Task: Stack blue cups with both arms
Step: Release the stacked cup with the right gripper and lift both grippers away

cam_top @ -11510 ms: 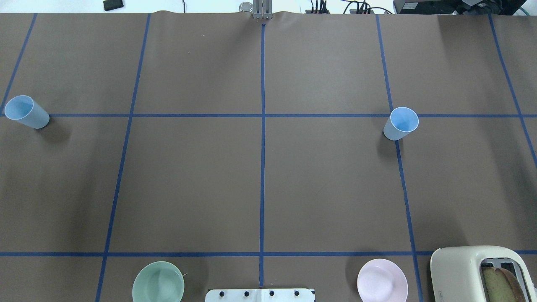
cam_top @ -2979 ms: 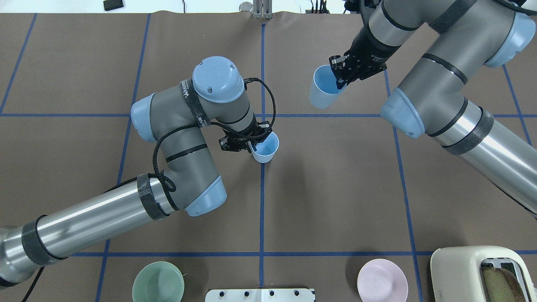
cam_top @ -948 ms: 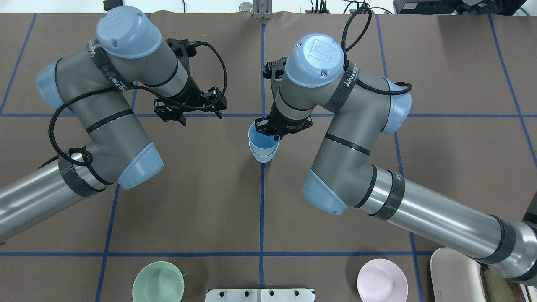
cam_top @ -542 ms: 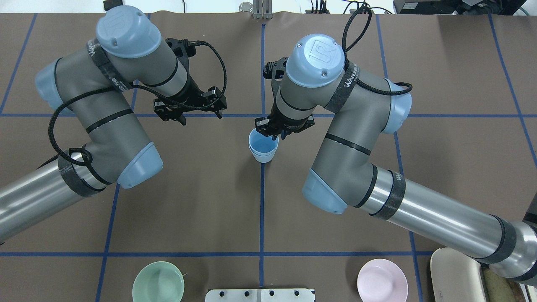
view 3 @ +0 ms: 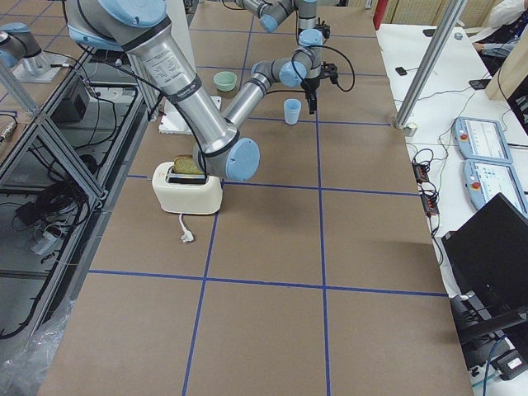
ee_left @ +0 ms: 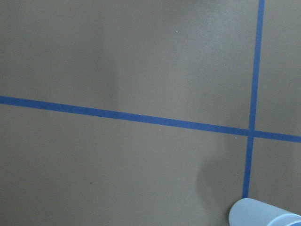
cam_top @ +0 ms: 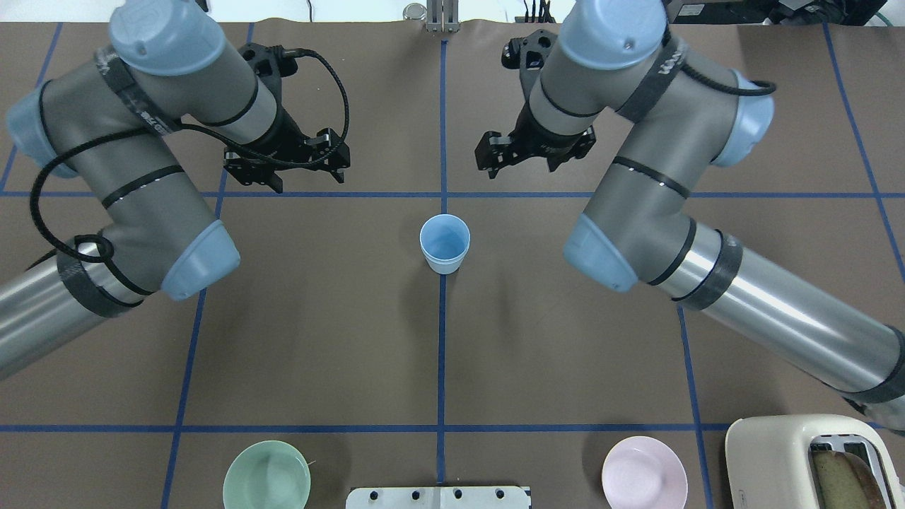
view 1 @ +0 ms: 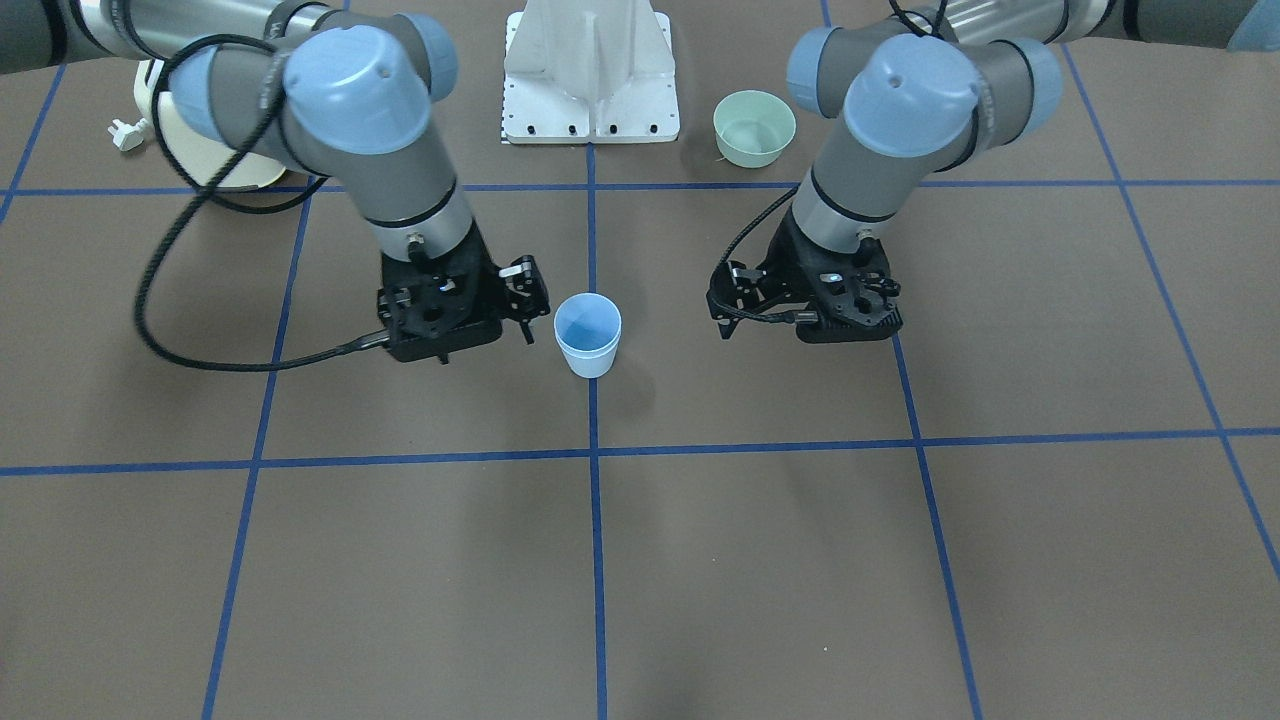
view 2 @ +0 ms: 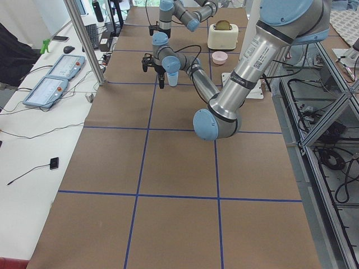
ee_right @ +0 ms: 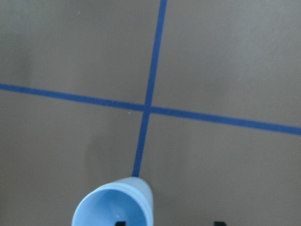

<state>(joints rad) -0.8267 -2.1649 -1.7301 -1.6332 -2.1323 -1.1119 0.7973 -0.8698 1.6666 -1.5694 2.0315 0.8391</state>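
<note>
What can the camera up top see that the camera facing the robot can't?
Only overhead: the pink bowl and the bread in the toaster. Only front-facing: a small white plug. Both: the blue cups nested upright in the middle, the green bowl, and the left gripper and right gripper open, away from the cups.

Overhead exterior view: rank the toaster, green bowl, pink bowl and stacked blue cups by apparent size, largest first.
1. the toaster, though cropped by the frame
2. the green bowl and the pink bowl: they look alike, so no ranking
3. the blue cups, smallest
</note>
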